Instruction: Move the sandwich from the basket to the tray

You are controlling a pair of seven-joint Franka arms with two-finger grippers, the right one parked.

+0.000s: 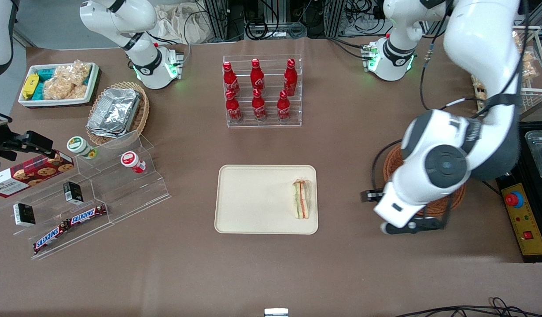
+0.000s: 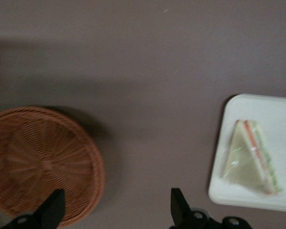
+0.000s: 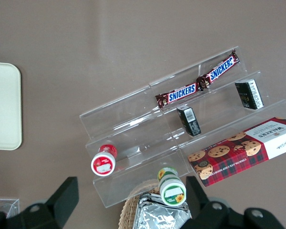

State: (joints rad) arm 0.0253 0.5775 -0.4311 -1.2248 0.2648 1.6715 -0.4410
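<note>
The wrapped triangular sandwich (image 1: 302,199) lies on the cream tray (image 1: 253,198), at the tray's end nearest the working arm. The left wrist view shows the sandwich (image 2: 250,157) on the tray (image 2: 276,107) too. The reddish-brown wicker basket (image 1: 434,207) sits beside the tray toward the working arm's end, mostly covered by the arm. It looks empty in the left wrist view (image 2: 43,162). My left gripper (image 1: 392,211) hovers above the table at the basket's rim, between basket and tray. It (image 2: 117,210) is open and empty.
A clear rack of red cola bottles (image 1: 262,90) stands farther from the front camera than the tray. An acrylic stand with Snickers bars (image 1: 70,224), a cookie box, a tan basket with foil containers (image 1: 116,112) and a white snack bin (image 1: 59,83) lie toward the parked arm's end. A yellow control box (image 1: 524,220) lies beside the basket.
</note>
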